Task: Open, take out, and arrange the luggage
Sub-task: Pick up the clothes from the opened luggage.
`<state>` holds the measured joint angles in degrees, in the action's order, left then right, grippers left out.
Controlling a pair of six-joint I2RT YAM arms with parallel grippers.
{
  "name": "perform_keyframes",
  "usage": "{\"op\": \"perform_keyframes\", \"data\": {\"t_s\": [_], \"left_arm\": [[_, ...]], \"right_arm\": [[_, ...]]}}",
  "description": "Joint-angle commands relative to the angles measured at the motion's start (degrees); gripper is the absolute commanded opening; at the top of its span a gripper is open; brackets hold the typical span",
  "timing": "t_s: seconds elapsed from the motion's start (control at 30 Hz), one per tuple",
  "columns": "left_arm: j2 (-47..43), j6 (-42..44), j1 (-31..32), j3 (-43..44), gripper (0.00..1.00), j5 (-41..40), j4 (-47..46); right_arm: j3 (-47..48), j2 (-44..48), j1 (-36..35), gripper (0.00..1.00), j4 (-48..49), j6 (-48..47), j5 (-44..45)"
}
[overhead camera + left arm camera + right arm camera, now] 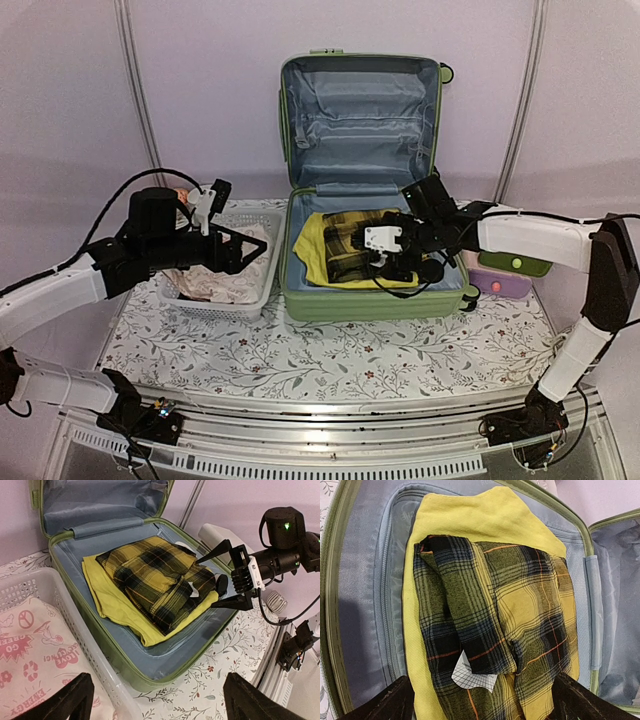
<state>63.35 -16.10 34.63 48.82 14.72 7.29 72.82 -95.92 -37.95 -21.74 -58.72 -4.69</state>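
The light-green luggage (370, 305) lies open on the table, its lid (360, 110) standing up against the back wall and showing grey-blue lining. Inside, a folded yellow-and-black plaid shirt (345, 245) rests on a yellow garment (308, 245). My right gripper (380, 252) hovers open just above the plaid shirt (510, 610), a finger on each side and nothing held; a white tag (472, 677) lies between them. My left gripper (262, 248) hangs open and empty over the white basket (215, 308), beside the luggage's left wall (115, 652).
The white perforated basket (30, 582) holds a pink-printed white cloth (30, 645). A small white, green and purple box (510, 275) sits right of the luggage, under the right arm. A floral cloth (330, 355) covers the table in front.
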Motion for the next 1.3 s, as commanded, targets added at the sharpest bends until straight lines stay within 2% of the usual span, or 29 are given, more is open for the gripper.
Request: {"op": "perform_keyframes", "data": {"t_s": [0.0,0.47,0.7,0.77,0.83,0.9,1.13,1.27], "left_arm": [[-1.0,-0.1,0.6,0.2,0.92,0.3,-0.7],[-0.9,0.7,0.6,-0.1,0.92,-0.9,0.5],[-1.0,1.2,0.6,0.0,0.92,-1.7,1.2],[-1.1,1.3,0.6,0.0,0.93,-2.0,1.4],[-1.1,1.3,0.6,0.0,0.93,-2.2,1.4],[-1.0,1.2,0.6,0.0,0.93,-2.2,1.3],[-1.0,1.0,0.6,-0.1,0.92,-2.2,1.4],[-1.2,0.9,0.6,0.0,0.93,-2.2,1.6]], "right_arm": [[1.6,-1.9,-0.5,0.98,0.6,0.5,-0.4],[4.5,-7.6,-0.4,0.97,3.9,0.2,4.4],[7.8,-11.3,0.0,0.88,5.1,0.8,8.1],[8.2,-11.3,0.0,0.80,5.9,0.7,7.6],[8.7,-11.3,-0.1,0.66,6.2,0.5,6.6],[8.8,-10.7,0.0,0.56,6.1,0.4,4.8],[9.1,-9.3,0.2,0.33,4.6,1.0,0.1],[9.5,-9.1,0.4,0.27,3.9,2.0,-0.7]]}}
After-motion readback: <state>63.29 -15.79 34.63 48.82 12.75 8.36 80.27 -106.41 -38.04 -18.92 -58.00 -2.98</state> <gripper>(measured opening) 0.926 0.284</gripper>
